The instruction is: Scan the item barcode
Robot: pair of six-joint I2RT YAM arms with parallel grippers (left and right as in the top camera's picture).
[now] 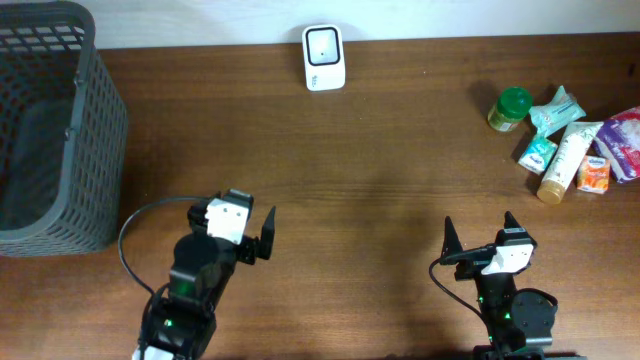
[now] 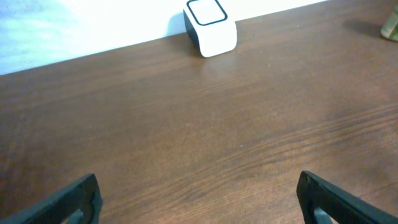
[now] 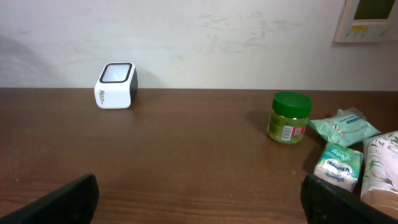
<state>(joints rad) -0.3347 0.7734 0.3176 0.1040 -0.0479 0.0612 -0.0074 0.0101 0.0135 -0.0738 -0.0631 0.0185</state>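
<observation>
Two tools hang empty over the near edge of the tabletop (image 1: 380, 180), both spread wide with nothing between the fingers: the left tool (image 1: 262, 232) and the right tool (image 1: 478, 232). Taking the white scanner (image 1: 324, 57) at the far edge as landmark, the items to scan lie in a tight cluster well to its right: a green-lidded jar (image 1: 510, 108) nearest it, then small packets (image 1: 541, 152), a cream tube (image 1: 562, 162) and a purple pack (image 1: 622, 140) farther right. A grey mesh basket (image 1: 50, 130) stands well to the scanner's left.

The main risk, as I judge it, is the crowding. The items touch or overlap, so a reach for one could nudge its neighbours or pinch two at once. The jar could tip or roll. Even once an item is lifted, its barcode may face away from the scanner's window, and none is readable from here.
</observation>
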